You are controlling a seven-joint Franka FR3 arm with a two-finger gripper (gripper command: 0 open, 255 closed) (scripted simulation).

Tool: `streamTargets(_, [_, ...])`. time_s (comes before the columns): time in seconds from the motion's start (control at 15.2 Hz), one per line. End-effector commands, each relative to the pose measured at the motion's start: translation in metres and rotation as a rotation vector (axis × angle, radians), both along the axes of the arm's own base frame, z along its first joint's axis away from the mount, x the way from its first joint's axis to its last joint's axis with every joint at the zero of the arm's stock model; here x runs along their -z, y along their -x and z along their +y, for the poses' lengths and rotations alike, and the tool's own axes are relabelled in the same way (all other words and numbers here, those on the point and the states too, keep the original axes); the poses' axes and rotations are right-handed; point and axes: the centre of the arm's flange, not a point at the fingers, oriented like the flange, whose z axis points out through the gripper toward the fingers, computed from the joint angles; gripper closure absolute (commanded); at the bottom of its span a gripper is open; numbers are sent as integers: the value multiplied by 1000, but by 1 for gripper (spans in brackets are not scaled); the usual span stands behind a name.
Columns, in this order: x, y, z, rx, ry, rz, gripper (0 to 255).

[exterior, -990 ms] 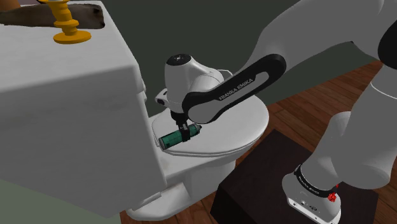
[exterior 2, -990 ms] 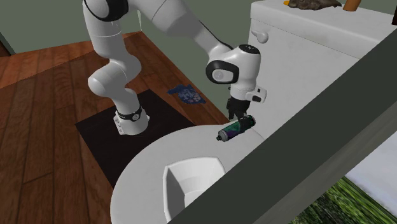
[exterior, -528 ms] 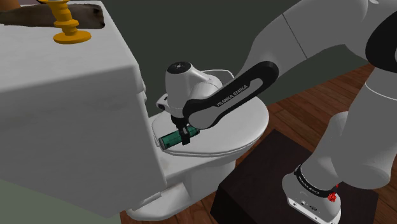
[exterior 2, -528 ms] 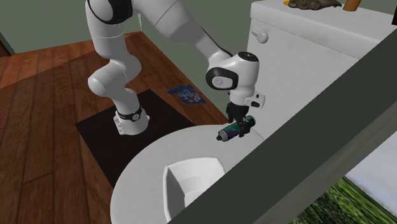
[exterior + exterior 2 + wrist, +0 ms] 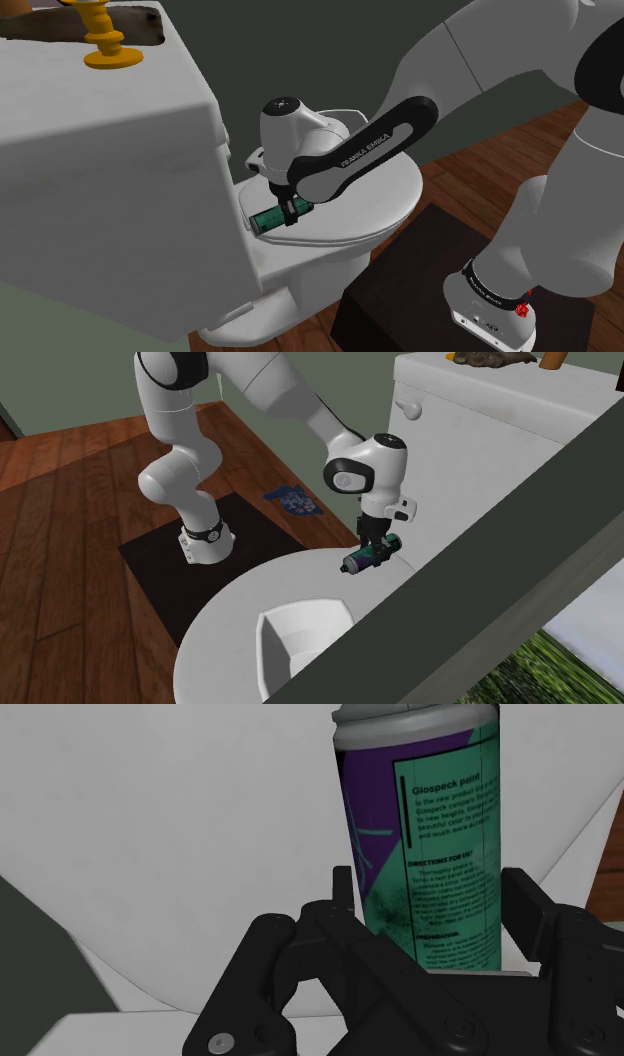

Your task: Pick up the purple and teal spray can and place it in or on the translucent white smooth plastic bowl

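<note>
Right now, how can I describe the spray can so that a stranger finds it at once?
Find the white toilet, then its closed lid. Near the tank, a spray can lies on its side under the black tool. It is the lid's one coloured thing: teal and purple label, grey cap.

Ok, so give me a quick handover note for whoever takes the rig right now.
The gripper has its jaws shut on the spray can, across its body.
The spray can lies on its side on the toilet lid, near the tank, not yet lifted.
The bowl sits on the same lid, apart from the can.
Done: reach, grasp. Left: lift, carry to the bowl, release.
</note>
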Motion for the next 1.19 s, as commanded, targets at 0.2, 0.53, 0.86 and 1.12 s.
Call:
streamTargets(0.2, [0,0,0,0,0,0,255])
streamTargets(0.53, [-10,0,0,0,0,0,255])
streamTargets(0.86, [-37,0,0,0,0,0,255])
streamTargets(1.12, [-58,0,0,0,0,0,255])
